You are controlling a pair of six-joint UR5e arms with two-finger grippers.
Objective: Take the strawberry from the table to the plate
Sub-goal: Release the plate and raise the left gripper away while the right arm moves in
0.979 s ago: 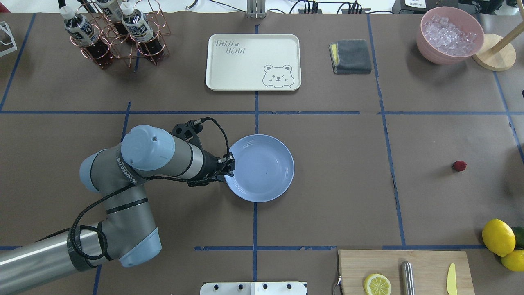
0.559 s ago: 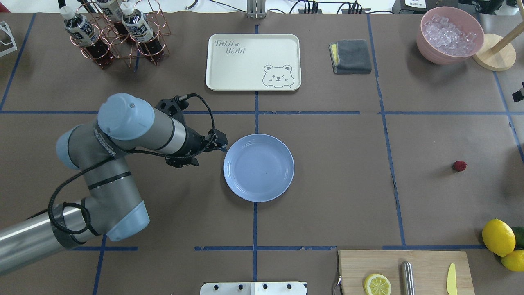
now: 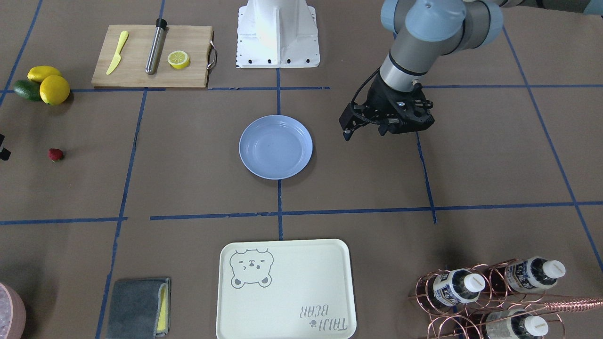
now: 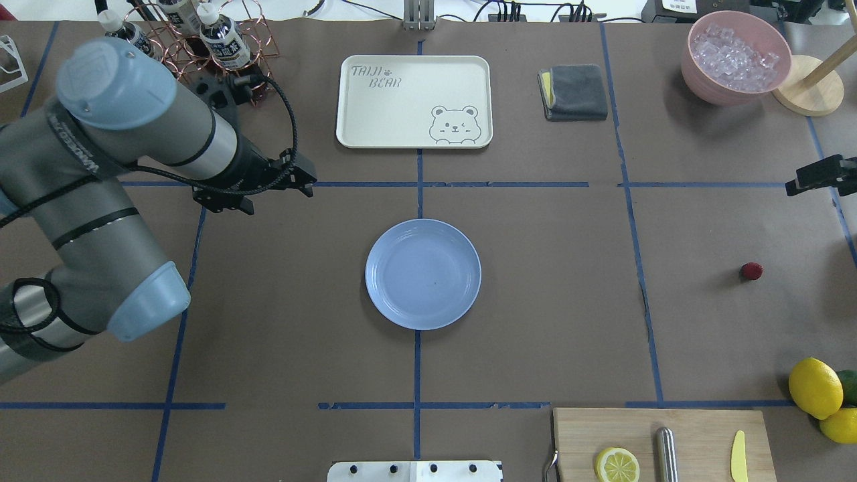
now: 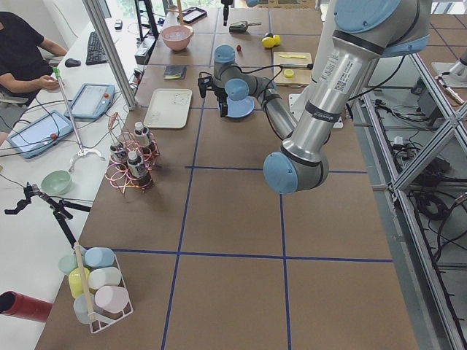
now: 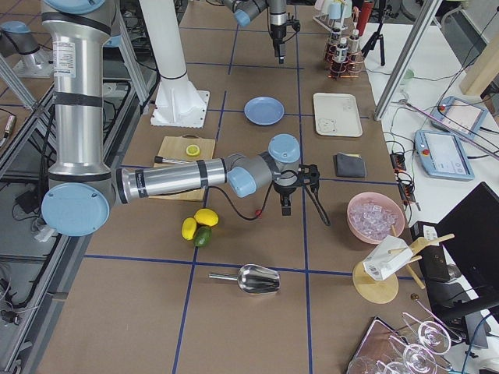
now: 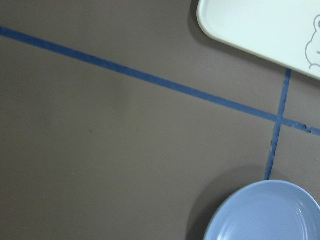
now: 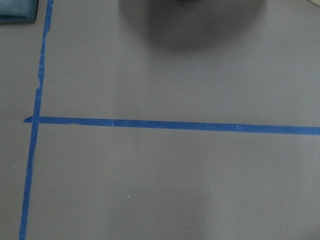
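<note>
The strawberry [image 4: 751, 271], a tiny red berry, lies on the brown-paper table [image 4: 549, 281] far to the right, shown also in the front view as the strawberry [image 3: 55, 154]. The pale blue plate [image 4: 423, 274] sits with nothing on it at the table's middle, and the left wrist view catches its rim [image 7: 260, 200]. My left gripper [image 4: 309, 182] hovers up and left of the plate, apart from it, open and holding nothing. My right gripper [image 4: 793, 186] reaches in from the right edge, beyond the strawberry and above the table. Its fingers are open.
The cream bear tray [image 4: 414, 100] and a grey cloth [image 4: 574, 92] lie beyond the plate. A pink bowl of ice [image 4: 735, 57] stands far right, a bottle rack [image 4: 201, 47] far left. Lemons [image 4: 815, 387] and a cutting board [image 4: 663, 445] occupy the near right.
My left arm has drawn back from the plate's left rim, up and to the far left. The right gripper has come into view at the right edge. Plate and strawberry have stayed put.
</note>
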